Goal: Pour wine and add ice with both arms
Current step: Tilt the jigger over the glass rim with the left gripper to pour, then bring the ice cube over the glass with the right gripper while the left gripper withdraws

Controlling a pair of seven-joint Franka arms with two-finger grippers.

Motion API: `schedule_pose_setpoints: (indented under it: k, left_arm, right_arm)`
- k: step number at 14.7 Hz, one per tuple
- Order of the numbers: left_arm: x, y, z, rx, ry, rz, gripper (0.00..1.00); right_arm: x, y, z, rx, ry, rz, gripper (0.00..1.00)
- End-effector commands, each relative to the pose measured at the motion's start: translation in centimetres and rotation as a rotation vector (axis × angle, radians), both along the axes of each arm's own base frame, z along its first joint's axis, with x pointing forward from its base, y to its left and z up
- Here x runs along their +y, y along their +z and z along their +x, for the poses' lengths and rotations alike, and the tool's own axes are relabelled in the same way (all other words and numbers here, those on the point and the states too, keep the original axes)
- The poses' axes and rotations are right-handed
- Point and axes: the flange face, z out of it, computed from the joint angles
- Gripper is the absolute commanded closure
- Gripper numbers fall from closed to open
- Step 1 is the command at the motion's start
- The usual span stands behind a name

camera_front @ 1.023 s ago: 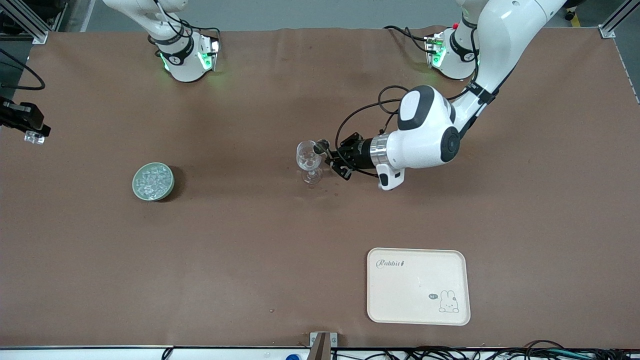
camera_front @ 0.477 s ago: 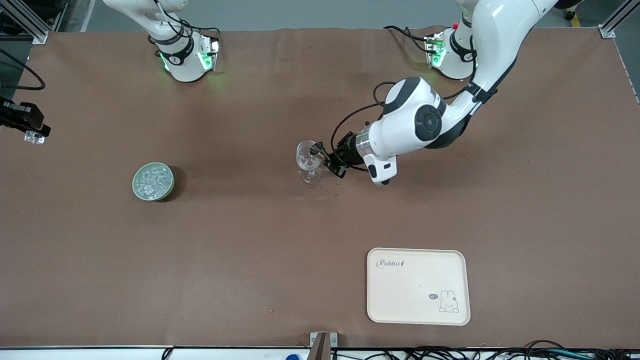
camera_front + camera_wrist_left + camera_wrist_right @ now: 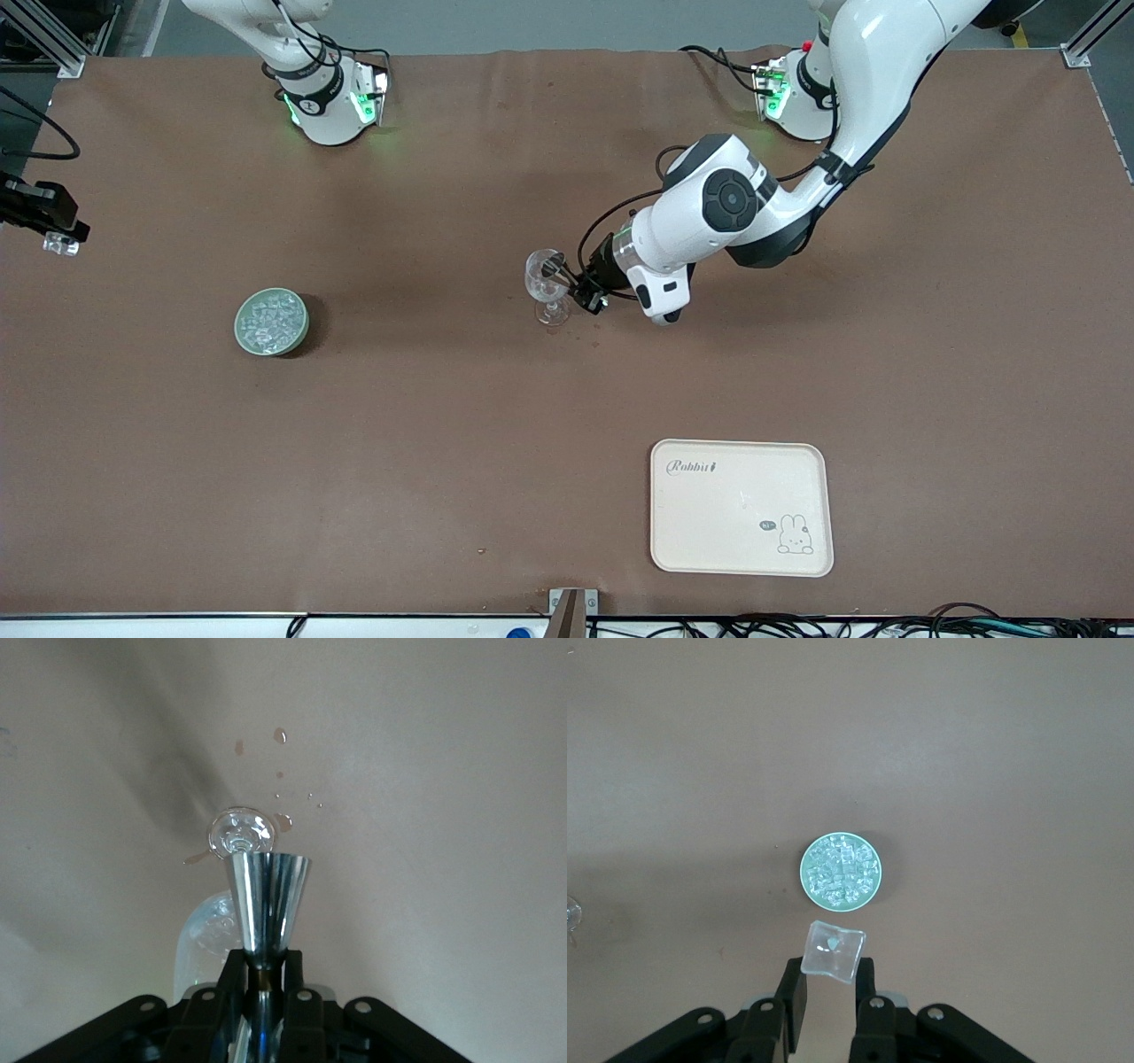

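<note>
A clear stemmed wine glass stands mid-table. My left gripper is shut on the waist of a shiny metal measuring cup and holds it tipped at the glass's rim. In the left wrist view the gripper clamps the cup over the glass. A green bowl heaped with ice sits toward the right arm's end. My right gripper hangs high at that end of the table, shut on a clear cube. In its wrist view the gripper holds the cube short of the ice.
Small brownish drops lie on the brown table cover beside the glass's foot. A cream tray with a rabbit drawing lies nearer the front camera, toward the left arm's end.
My left arm's wrist has turned and swung in, tipping the metal cup further at the glass's rim. The right arm has not moved.
</note>
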Motion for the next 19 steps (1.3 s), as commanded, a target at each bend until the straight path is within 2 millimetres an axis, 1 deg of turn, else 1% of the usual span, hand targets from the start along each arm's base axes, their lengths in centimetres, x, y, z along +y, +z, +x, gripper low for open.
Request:
schedule_pose_setpoints:
  k: [1,4,5,7,8,9,10,12,13,14,15,16,19]
  left_arm:
    - [-0.3,0.6,-0.3,0.009,-0.019,-0.003,0.99]
    - [-0.4,1.1,-0.9,0.074,-0.069,-0.073,0.99]
    - [0.1,1.4,-0.8,0.098,-0.081,-0.099,0.99]
    - [1.5,1.6,0.1,0.128,-0.081,-0.161,0.99]
    - [2.1,1.8,0.5,0.139,-0.075,-0.189,0.99]
    - [2.8,1.8,0.9,0.148,-0.072,-0.214,0.99]
    - [3.8,1.9,1.5,0.155,-0.061,-0.239,0.99]
    - [5.9,2.0,3.0,0.168,-0.016,-0.307,0.99]
    - [7.1,1.7,3.8,0.182,0.015,-0.344,0.99]
    - [8.3,1.5,4.7,0.196,0.041,-0.381,0.99]
    - [9.6,1.2,5.6,0.202,0.061,-0.408,0.99]
    - [10.7,0.9,6.4,0.202,0.087,-0.433,0.99]
    - [16.2,-0.6,9.4,0.193,0.188,-0.523,0.99]
  right_arm:
    - [0.2,0.0,-0.3,0.003,-0.008,0.018,1.0]
    - [0.3,-0.1,-0.4,0.015,-0.007,0.019,1.0]
    - [0.3,-0.2,-0.4,0.021,-0.007,0.02,1.0]
    - [0.4,-0.2,-0.5,0.029,-0.01,0.02,1.0]
    - [0.7,-0.2,-0.5,0.031,-0.026,0.019,1.0]
    - [1.5,-0.2,-0.6,0.039,-0.04,0.018,1.0]
    - [3.0,-0.2,-0.5,0.046,-0.058,0.015,1.0]
    - [6.8,-0.2,-0.6,0.054,-0.086,0.008,1.0]
    - [8.6,-0.2,-0.7,0.055,-0.098,0.007,1.0]
    - [10.9,-0.2,-0.9,0.054,-0.111,0.002,1.0]
    - [13.9,-0.3,-1.1,0.051,-0.123,0.014,1.0]
    - [16.0,-0.2,-1.4,0.055,-0.156,0.04,1.0]
    - [22.7,-2.0,-1.0,0.038,-0.213,0.067,1.0]
